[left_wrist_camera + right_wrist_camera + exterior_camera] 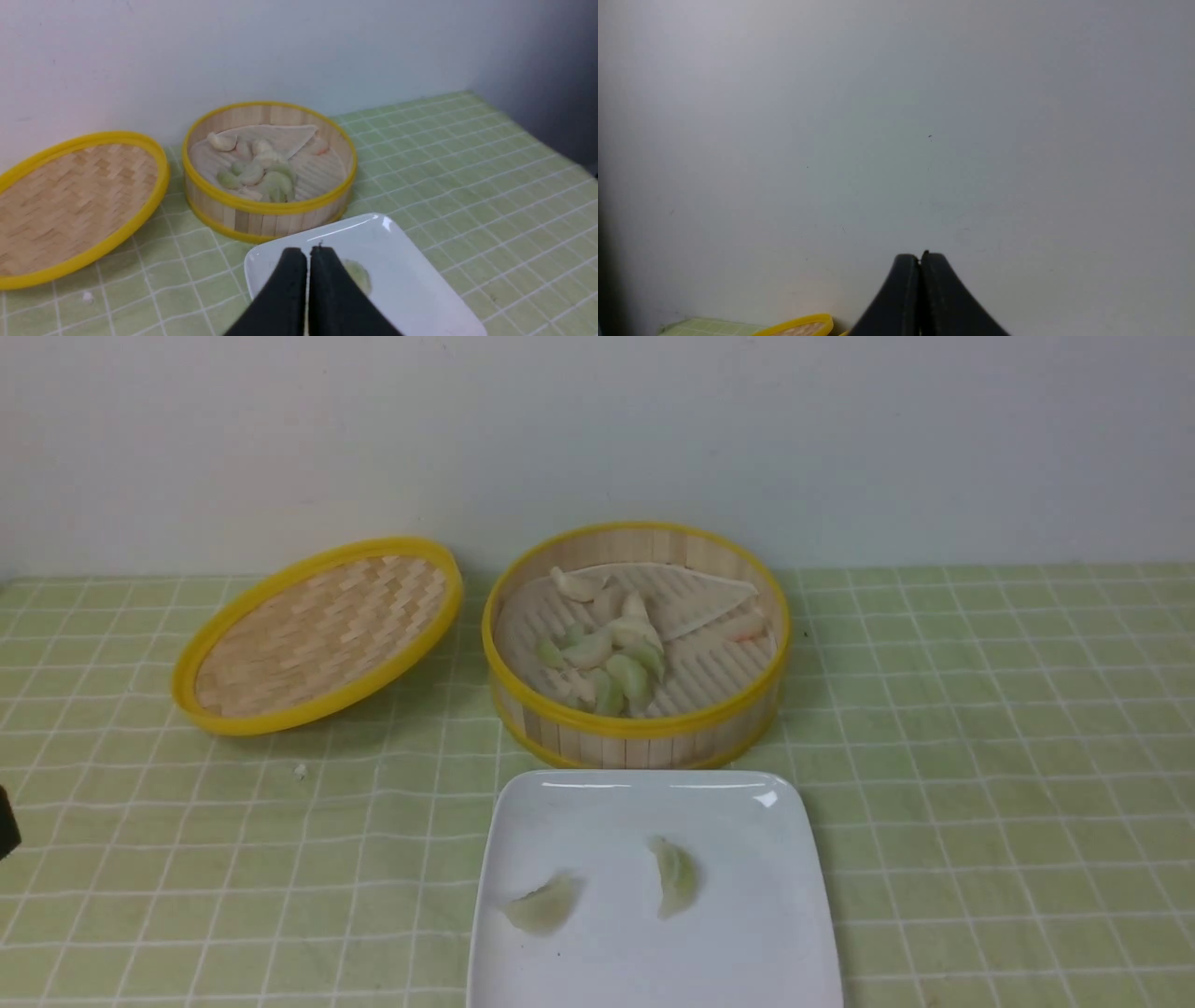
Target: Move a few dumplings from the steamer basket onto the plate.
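The left gripper (308, 252) was closed, its two black fingers pressed flat together with nothing between them, pointing toward the plate and basket. Left of it, a shallow woven lid (317, 635) with a yellow rim lay tilted on the green checked tablecloth (980, 756), its inside facing up. Its right edge was just beside the steamer basket (635, 723), and whether the two touched could not be told. The basket stood at the back centre near the pale wall (840, 429) and held a heap of pale green and white dumplings (611, 658) on a white liner. Directly in front of it lay the white square plate (747, 943), its far edge just beside the basket's wall. On the plate a left dumpling (543, 903) and a right dumpling (676, 875), both pale green, lay apart from each other. The right gripper (920, 255) was also closed and empty, fingers together, facing the wall
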Robot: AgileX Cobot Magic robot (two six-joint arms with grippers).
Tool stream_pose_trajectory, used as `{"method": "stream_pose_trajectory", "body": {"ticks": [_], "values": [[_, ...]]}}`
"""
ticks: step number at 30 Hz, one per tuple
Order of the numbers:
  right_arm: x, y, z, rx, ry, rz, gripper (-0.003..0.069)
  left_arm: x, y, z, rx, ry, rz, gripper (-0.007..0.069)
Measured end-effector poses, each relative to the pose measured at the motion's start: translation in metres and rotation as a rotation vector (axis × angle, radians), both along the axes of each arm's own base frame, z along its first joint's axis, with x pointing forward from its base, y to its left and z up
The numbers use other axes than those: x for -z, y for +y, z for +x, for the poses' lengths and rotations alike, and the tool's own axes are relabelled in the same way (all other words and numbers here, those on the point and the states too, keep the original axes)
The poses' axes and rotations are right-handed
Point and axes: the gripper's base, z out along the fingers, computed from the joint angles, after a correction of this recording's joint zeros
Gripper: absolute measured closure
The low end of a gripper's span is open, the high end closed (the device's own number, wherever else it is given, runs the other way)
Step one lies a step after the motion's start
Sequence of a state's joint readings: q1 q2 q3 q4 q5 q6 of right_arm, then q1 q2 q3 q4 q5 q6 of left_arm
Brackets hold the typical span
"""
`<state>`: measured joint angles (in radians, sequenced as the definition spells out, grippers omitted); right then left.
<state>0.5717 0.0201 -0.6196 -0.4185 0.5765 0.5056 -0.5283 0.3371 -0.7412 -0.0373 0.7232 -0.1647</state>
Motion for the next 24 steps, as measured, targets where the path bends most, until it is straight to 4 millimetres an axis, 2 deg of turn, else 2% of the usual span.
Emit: {"method": "stream_pose_trajectory", "body": {"ticks": [9,16,18,19,20,24], "values": [[0.0,0.0,0.0,0.0,-0.001,0.0,0.0673,0.0,0.001,-0.002,0.003,-0.004,-0.011,0.0631],[0.0,0.0,0.0,-0.001,-0.004,0.0,0.0673,0.008,0.003,0.002,-0.027,-0.097,0.079,0.0631],[0.0,0.0,0.0,-0.001,-0.005,0.001,0.0673,0.021,0.006,0.004,-0.073,-0.139,0.1,0.0631],[0.0,0.0,0.0,-0.001,-0.005,0.001,0.0673,0.038,0.007,0.006,-0.113,-0.151,0.116,0.0631],[0.0,0.0,0.0,-0.001,-0.005,0.001,0.0673,0.046,0.008,0.006,-0.135,-0.156,0.12,0.0631],[0.0,0.0,0.0,-0.001,-0.005,0.001,0.0673,0.11,0.014,0.012,-0.299,-0.175,0.142,0.0631]]}}
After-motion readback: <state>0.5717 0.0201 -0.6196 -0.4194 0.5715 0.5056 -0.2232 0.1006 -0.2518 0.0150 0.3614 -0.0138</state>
